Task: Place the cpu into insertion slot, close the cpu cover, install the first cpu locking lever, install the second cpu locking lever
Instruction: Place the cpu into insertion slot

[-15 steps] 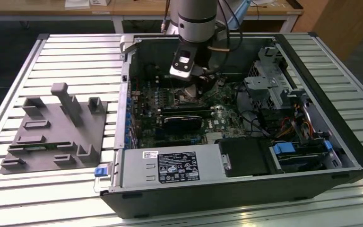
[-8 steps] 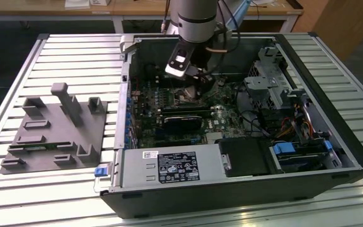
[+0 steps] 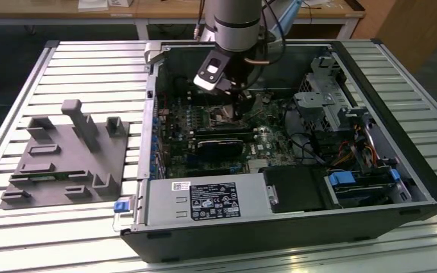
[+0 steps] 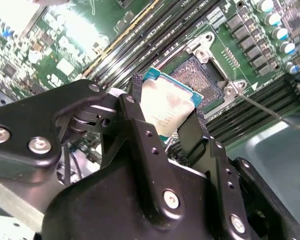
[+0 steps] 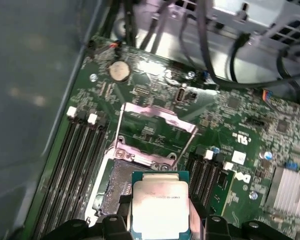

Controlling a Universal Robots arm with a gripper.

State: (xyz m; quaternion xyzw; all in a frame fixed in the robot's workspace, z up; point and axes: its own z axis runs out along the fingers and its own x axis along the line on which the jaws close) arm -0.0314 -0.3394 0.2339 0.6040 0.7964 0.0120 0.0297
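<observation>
Gripper [image 4: 166, 106] clamps cpu [image 5: 160, 207] by edges, hovering over bare insertion slot [image 4: 201, 75]; cpu cover [image 5: 152, 112] raised clear.

An open black computer case [image 3: 279, 236] is laid on a slatted metal table [image 3: 89, 62]. On the exterior view's left, a grey moulded fixture [image 3: 59, 165] with upright posts is set on the slats. Inside the case, a power supply [image 3: 203, 202] is seen at the lower edge, a blue-tabbed drive bay [image 3: 347, 179] at lower right, and a black expansion card [image 3: 220, 149] centrally. In the first wrist view, a coin cell [image 5: 119, 70] and long memory slots [image 5: 75, 160] are seen.
</observation>
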